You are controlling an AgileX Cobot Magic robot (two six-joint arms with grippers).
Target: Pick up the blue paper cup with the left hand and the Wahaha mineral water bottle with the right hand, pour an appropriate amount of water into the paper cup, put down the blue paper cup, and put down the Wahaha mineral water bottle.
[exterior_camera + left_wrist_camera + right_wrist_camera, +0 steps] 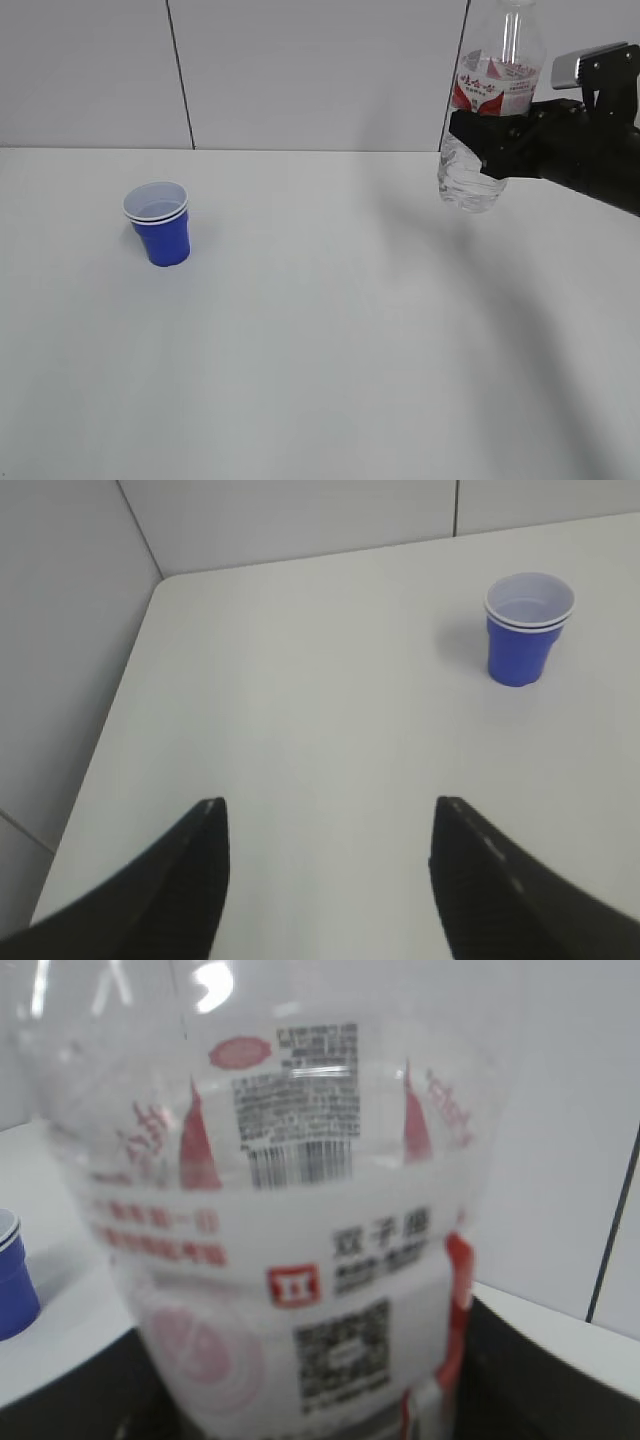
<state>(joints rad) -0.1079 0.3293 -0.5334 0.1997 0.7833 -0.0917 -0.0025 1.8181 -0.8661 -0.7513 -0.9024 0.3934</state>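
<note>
The blue paper cup (160, 236) stands upright on the white table at the left, with a doubled white rim. My left gripper (330, 805) is open with only bare table between its fingers. It is well short of the cup (522, 650), which sits far up and to the right. My right gripper (488, 142) is shut on the Wahaha mineral water bottle (495, 85) just below its label and holds it upright in the air at the upper right, well off the table. The bottle (300, 1230) fills the right wrist view, and water shows inside it. The cup (12, 1280) peeks in at that view's left edge.
The white table (350, 330) stretches between cup and bottle. A grey panelled wall (300, 70) stands right behind it. The table's left edge (120, 700) runs beside my left gripper, with wall beyond it.
</note>
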